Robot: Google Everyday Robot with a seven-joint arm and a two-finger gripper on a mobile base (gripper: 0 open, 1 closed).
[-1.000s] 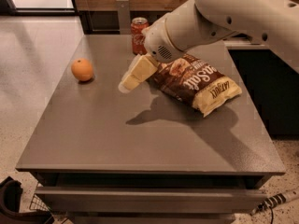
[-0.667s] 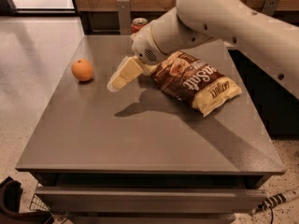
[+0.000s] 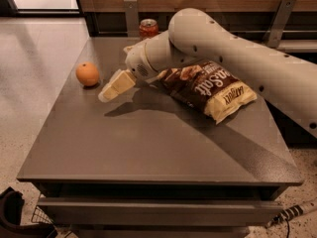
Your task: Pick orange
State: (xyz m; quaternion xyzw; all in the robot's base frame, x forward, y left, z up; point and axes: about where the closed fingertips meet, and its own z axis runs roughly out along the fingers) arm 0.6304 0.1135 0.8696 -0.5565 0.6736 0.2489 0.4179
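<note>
nearest the camera: front edge of the grey table, with a drawer front under it. a dark object sits on the floor low on the camera's left, well below and in front of the gripper; a cable end lies low on the right.

mid table: gripper hangs low over the tabletop, tilted down, tip pointing toward the camera's left. it casts a shadow on the table just in front of it. nothing seen in its hold; open or closed, cannot tell.

orange rests on the table near the left edge, just beyond the gripper tip and to its left as the camera sees it. near, not touching; a strip of bare table shows between them.

chip bag, brown with a yellow end, lies flat on the far side of the gripper's wrist, to the right, partly under the arm.

farther back: red can stands upright at the table's rear edge, behind the gripper, well apart from the orange.
</note>
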